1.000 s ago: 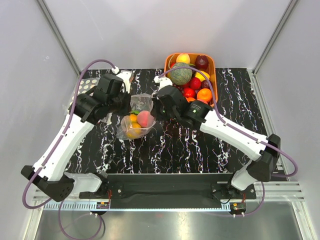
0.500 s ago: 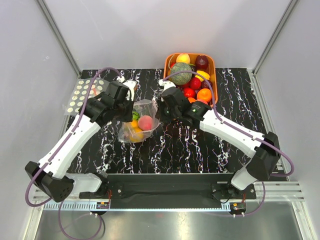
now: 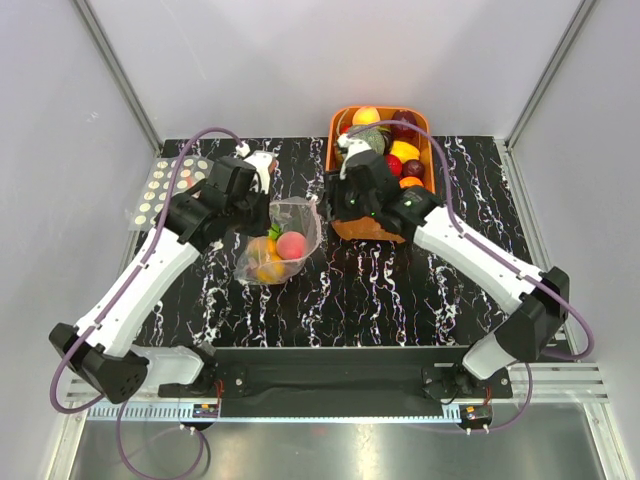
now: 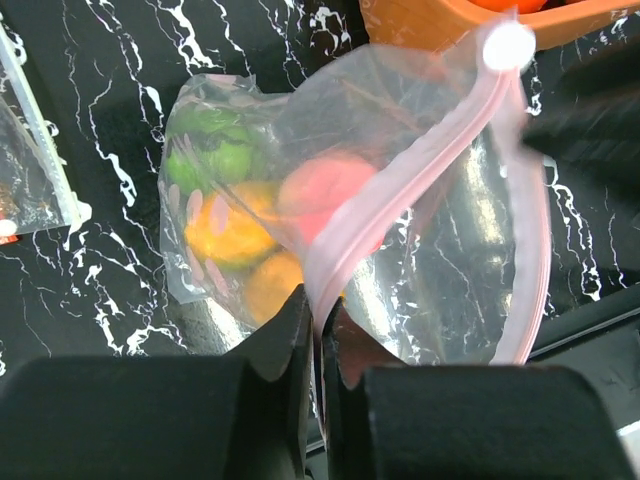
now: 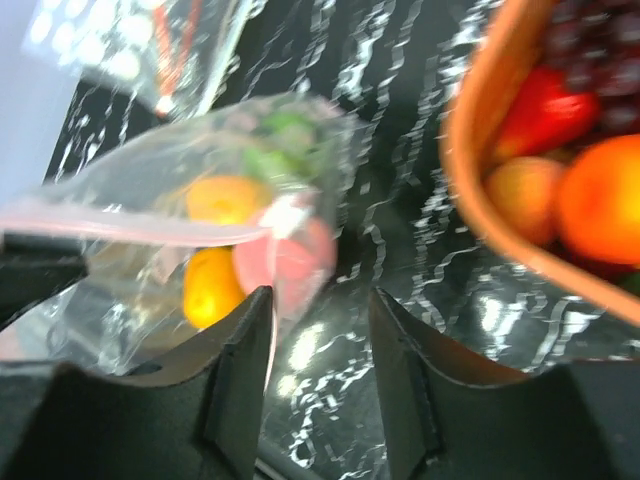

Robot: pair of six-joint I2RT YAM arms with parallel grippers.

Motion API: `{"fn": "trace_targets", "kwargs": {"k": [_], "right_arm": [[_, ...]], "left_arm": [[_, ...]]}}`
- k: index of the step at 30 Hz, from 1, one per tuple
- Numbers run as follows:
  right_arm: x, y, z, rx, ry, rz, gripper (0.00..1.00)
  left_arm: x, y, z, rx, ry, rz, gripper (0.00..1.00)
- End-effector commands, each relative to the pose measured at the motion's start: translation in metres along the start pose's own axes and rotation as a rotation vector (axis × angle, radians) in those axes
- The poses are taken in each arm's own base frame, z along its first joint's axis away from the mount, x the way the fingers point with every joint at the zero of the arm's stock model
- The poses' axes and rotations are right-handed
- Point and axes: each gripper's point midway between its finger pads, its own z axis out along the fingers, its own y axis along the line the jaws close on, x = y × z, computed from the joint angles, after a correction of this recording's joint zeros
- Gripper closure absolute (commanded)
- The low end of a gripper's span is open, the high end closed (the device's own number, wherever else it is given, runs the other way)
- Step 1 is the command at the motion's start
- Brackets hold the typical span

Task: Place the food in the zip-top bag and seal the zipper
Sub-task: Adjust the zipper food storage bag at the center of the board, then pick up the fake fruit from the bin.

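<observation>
Left gripper [image 4: 318, 318]: fingers pressed together on the zipper [image 4: 400, 215], pinching the pink strip at one end. A round white tab [image 4: 507, 45] sits at the other end. The zip-top bag [image 4: 450, 280] has its mouth gaping, and its body hangs over the black marbled table [image 4: 90, 300] between the arms. Inside we see a pink-red fruit [image 4: 335, 185], orange fruits [image 4: 225, 235] and a green piece [image 4: 210, 160]. Right gripper [image 5: 318, 340]: fingers apart with nothing between them, sitting between the bag and the orange basket [image 5: 480, 190] of fruit. A cream-dotted bag [image 3: 165, 185] lies at the table's far-left edge, apart from ours.
</observation>
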Motion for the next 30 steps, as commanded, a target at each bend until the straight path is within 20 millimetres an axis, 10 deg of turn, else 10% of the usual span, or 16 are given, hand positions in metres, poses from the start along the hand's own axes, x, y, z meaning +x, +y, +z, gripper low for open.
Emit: {"fn": "trace_targets", "kwargs": {"k": [1, 12, 20, 30], "right_arm": [[-0.034, -0.022, -0.026, -0.002, -0.094, 0.01, 0.49], [-0.071, -0.14, -0.027, 0.223, -0.132, 0.089, 0.3], [-0.085, -0.246, 0.0, 0.493, -0.09, 0.082, 0.41], [-0.109, -0.314, 0.037, 0.707, 0.001, -0.135, 0.38]], "left_arm": [[-0.025, -0.003, 0.006, 0.0, -0.075, -0.016, 0.92], [-0.037, -0.015, 0.009, 0.055, -0.108, -0.027, 0.96], [-0.036, -0.02, 0.012, 0.095, -0.114, -0.006, 1.0], [-0.034, -0.022, 0.012, 0.11, -0.122, 0.007, 1.0]]}}
